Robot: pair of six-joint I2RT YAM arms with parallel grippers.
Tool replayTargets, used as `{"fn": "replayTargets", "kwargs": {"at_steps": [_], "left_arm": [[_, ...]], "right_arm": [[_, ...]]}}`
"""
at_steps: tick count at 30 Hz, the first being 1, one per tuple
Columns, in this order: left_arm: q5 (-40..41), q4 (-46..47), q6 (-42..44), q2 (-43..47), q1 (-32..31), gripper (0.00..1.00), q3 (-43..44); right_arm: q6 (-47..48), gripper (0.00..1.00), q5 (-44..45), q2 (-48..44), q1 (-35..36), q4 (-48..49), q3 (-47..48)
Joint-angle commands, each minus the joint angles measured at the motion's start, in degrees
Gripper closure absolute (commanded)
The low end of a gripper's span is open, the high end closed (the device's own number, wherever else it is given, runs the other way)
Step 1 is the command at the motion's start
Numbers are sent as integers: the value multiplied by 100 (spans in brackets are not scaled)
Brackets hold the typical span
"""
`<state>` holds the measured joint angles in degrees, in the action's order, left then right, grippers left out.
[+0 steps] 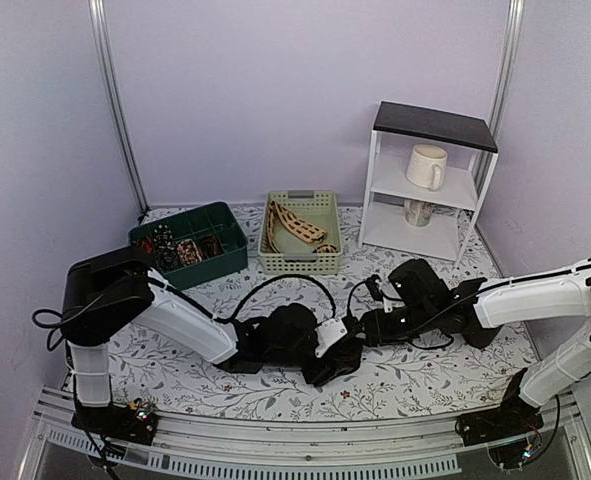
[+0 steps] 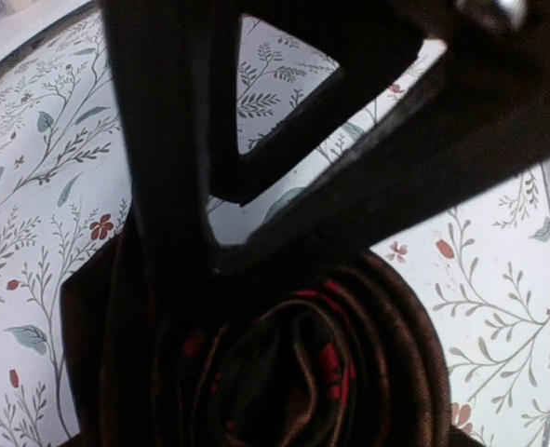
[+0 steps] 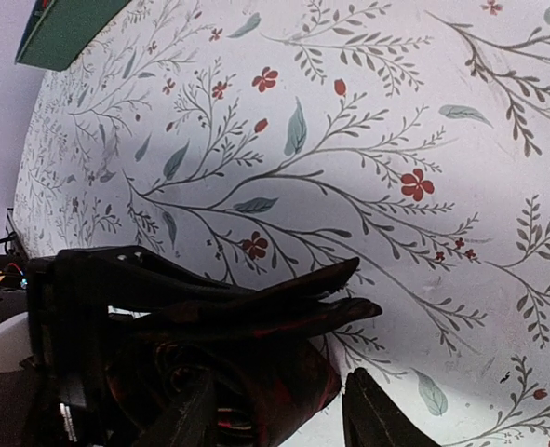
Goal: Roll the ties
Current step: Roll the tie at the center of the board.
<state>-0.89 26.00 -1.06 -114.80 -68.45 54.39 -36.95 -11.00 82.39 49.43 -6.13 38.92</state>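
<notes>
Two grippers meet on a coiled tie at the near middle of the table.
The left gripper (image 3: 368, 286) is open around the dark tie (image 2: 302, 372), a loose brown-black spiral flecked with red, lying on the floral tablecloth (image 3: 349, 140). The right gripper (image 3: 282, 377) is about half open, with the coil between its fingers (image 3: 377, 419); whether they touch it I can't tell. Further back, a beige tie (image 1: 297, 225) lies in the cream basket (image 1: 300, 264).

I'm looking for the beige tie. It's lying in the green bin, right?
No. The beige tie lies in the cream basket, right beside the green bin. The top external view shows it.
</notes>
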Motion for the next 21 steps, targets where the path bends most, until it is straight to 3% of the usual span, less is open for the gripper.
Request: {"fn": "replayTargets", "kwargs": {"at_steps": [1, 13, 21], "left_arm": [[-242, 39, 16, -189, 98, 34, -78], [-399, 160, -480, -414, 88, 42, 43], [-136, -31, -786, -384, 28, 46, 68]], "right_arm": [[-343, 51, 109, -465, -27, 224, -183], [-1242, 49, -97, -560, -22, 821, -839], [-1007, 66, -461, -413, -24, 1478, -918]]}}
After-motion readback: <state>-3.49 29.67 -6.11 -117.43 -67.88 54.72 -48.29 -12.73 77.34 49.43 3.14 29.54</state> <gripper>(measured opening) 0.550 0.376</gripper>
